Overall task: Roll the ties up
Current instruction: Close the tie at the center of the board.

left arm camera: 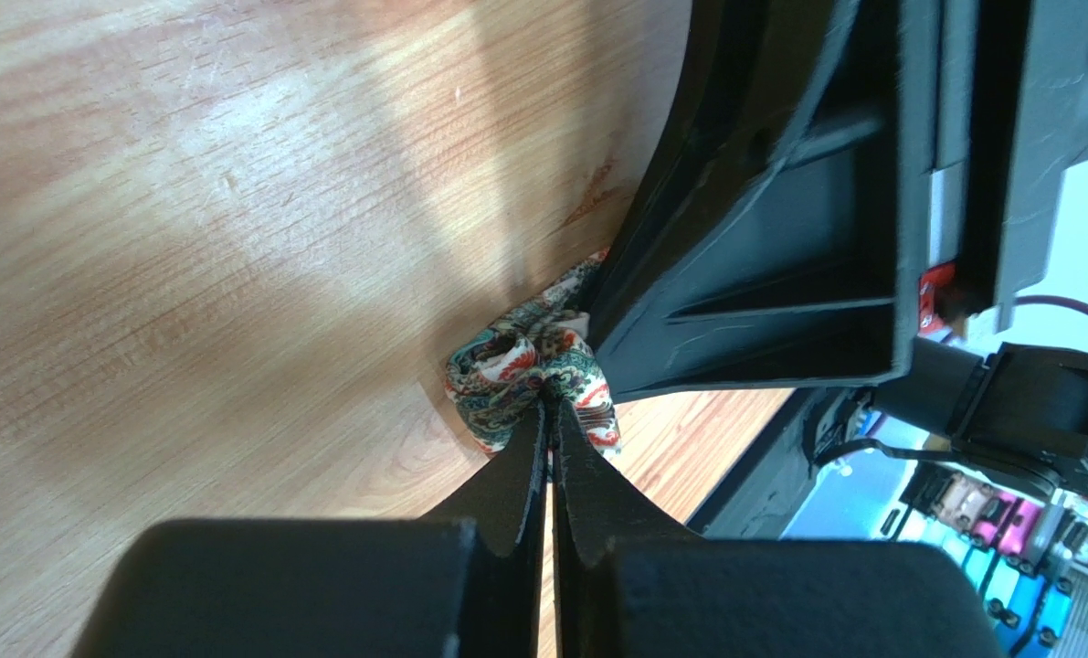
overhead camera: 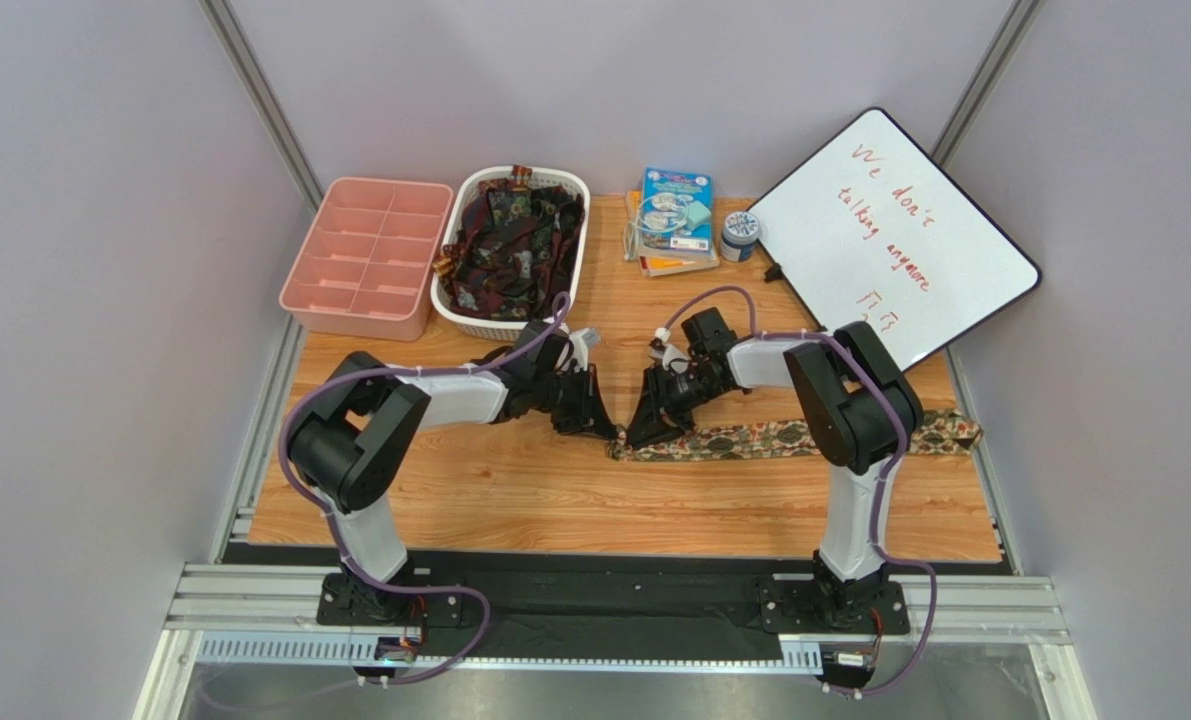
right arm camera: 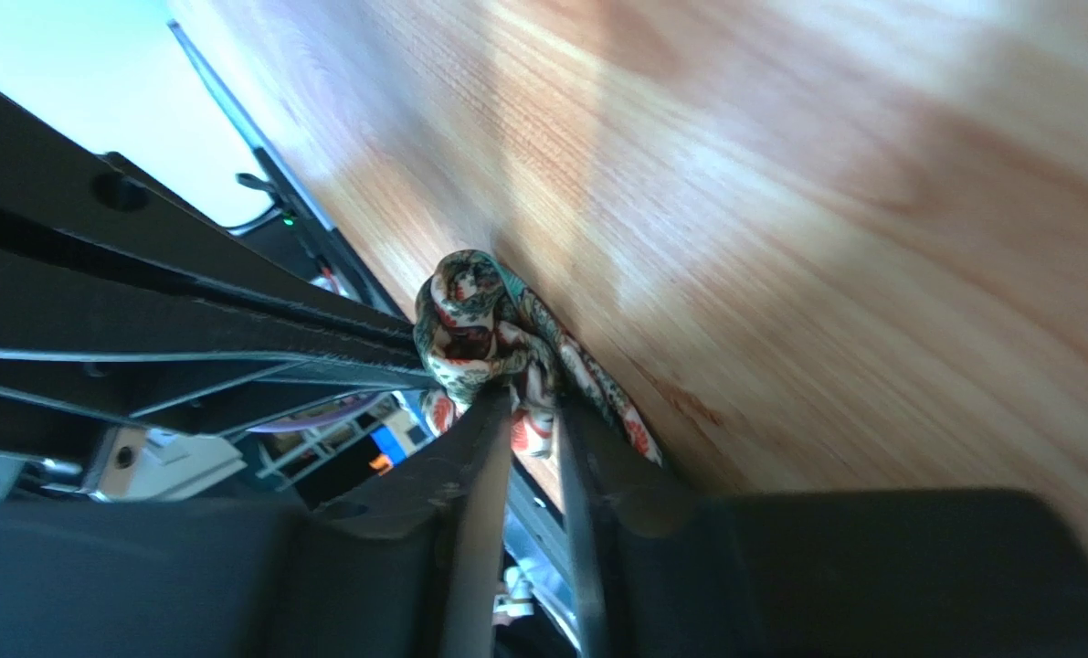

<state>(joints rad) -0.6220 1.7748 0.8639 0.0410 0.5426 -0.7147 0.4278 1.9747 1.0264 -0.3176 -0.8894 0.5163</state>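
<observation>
Black left fingers [left arm camera: 515, 473] tight on soft, curled paisley tie [left arm camera: 512, 368] end; right fingers [right arm camera: 474, 466] slightly parted astride it.

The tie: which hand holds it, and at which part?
The left hand pinches the tie at its rolled end. The right hand has that roll between its fingers, slightly apart; its grip cannot be told.

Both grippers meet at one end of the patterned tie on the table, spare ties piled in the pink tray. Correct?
Not the tray. The top external view shows the spare ties piled in the white basket, beside the pink tray, which holds none. The rest stands: left gripper and right gripper meet at one end of the patterned tie.
</observation>
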